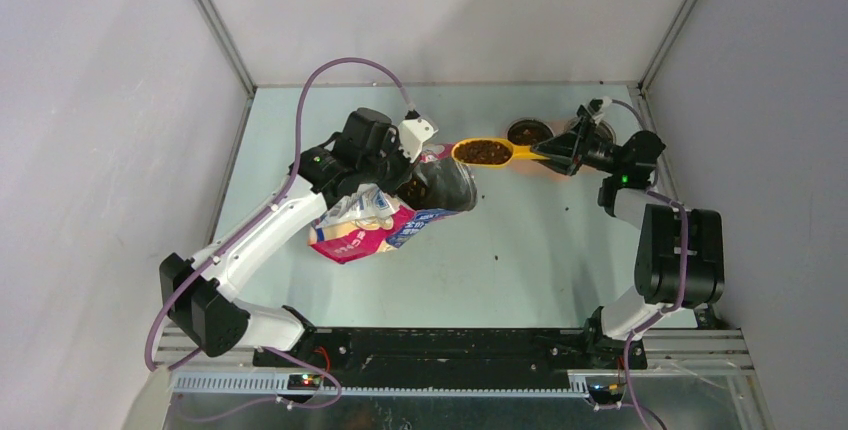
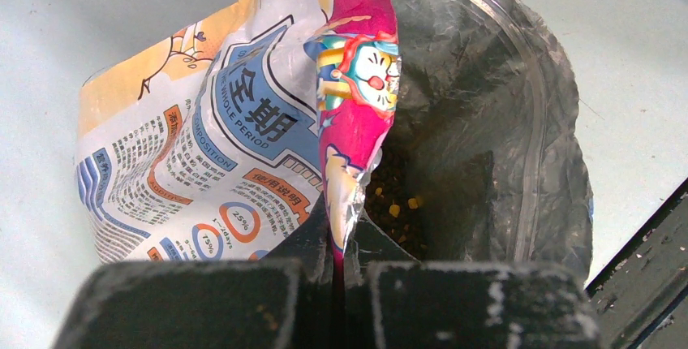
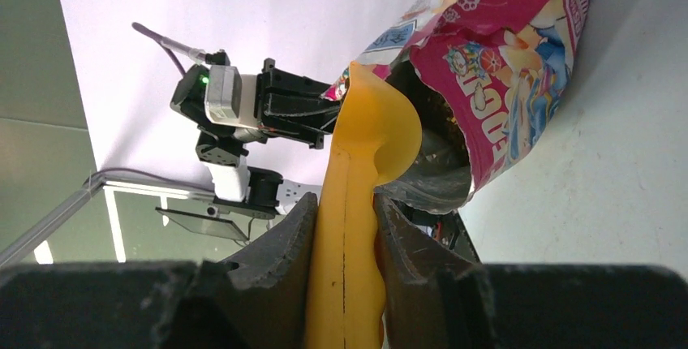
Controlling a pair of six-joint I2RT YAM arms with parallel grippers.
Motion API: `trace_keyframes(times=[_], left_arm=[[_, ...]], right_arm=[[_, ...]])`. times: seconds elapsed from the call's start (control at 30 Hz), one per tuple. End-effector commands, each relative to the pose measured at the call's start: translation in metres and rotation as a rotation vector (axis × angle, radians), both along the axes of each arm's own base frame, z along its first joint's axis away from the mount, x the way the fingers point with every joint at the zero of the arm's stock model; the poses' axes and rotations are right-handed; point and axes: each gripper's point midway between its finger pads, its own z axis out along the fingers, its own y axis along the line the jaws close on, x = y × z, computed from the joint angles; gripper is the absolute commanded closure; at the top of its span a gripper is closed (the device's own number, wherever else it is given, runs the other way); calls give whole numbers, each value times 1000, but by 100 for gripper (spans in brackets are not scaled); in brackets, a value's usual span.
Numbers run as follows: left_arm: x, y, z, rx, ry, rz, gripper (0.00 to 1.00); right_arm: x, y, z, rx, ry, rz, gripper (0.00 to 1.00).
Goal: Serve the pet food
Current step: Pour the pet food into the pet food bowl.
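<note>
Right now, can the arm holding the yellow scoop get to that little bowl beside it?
Probably yes. The right gripper holds the scoop, heaped with pet food, by its handle, and the bowl sits close beside it with nothing visible between them.

The cartoon-printed bag point(image 2: 243, 146) carries, on its blue-and-white panel in the left wrist view, the large characters 全期 beside "WHOLE PERIOD", a tab reading "OMPOSITION" with its start hidden, the heading 使用说明, and ring charts marked 25% and 75%; its smaller print is illegible.
</note>
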Motion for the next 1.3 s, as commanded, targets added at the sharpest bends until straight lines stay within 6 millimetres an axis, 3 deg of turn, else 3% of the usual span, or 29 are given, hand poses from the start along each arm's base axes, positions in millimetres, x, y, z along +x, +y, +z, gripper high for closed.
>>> trace_keyframes(times=[0.0, 0.83, 1.27], left_arm=[[2, -16, 20, -70, -44, -41, 100], [-1, -16, 22, -83, -50, -45, 100], [-3, -15, 24, -88, -54, -47, 100]], right_arm=[[-3, -16, 24, 5, -110, -53, 100], [36, -120, 4, 40, -68, -377, 100], [48, -147, -2, 35, -73, -447, 100]])
